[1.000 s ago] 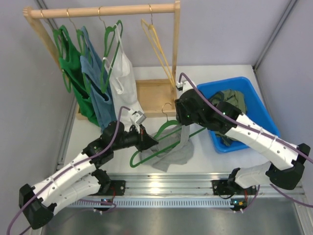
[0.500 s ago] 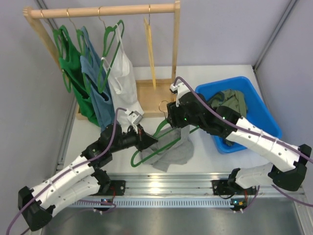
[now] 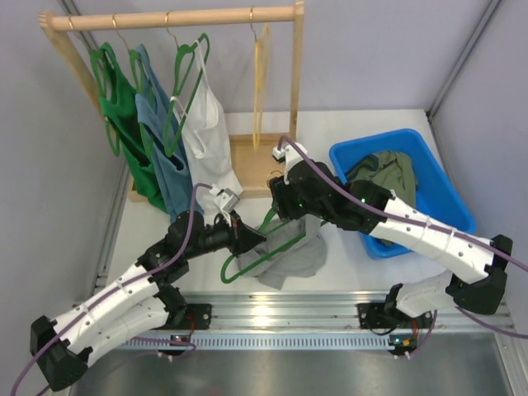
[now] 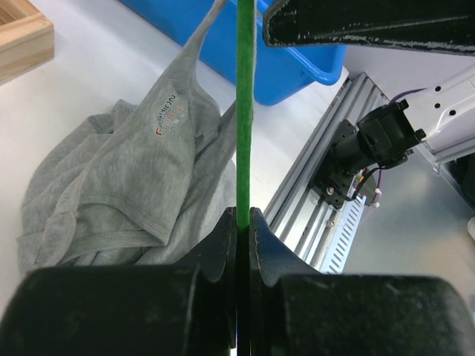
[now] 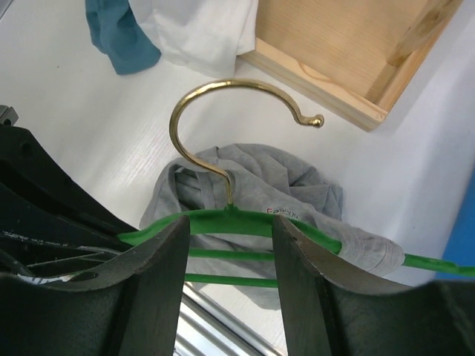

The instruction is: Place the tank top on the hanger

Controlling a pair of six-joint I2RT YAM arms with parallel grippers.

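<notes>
The green hanger (image 3: 224, 266) is held over the table's front middle, its gold hook (image 5: 223, 122) pointing toward the rack. My left gripper (image 3: 247, 239) is shut on its thin bar (image 4: 243, 148). The grey tank top (image 3: 297, 256) lies crumpled on the table under it, and one part is draped over the hanger's right arm (image 5: 364, 248). My right gripper (image 3: 280, 210) is open and empty. Its jaws stand either side of the hanger's neck (image 5: 230, 216) without touching it. The tank top also shows in the left wrist view (image 4: 133, 185).
A blue bin (image 3: 433, 157) at the right holds an olive-green garment (image 3: 388, 169). The wooden rack (image 3: 173, 16) at the back carries green, blue and white tops and a yellow hanger (image 3: 260, 74). Its wooden base (image 3: 256, 157) lies just behind the grippers.
My right gripper has moved left from the bin side to above the hanger's neck and no longer lifts the grey strap. The yellow hanger has swung on the rail. My left gripper has stayed put.
</notes>
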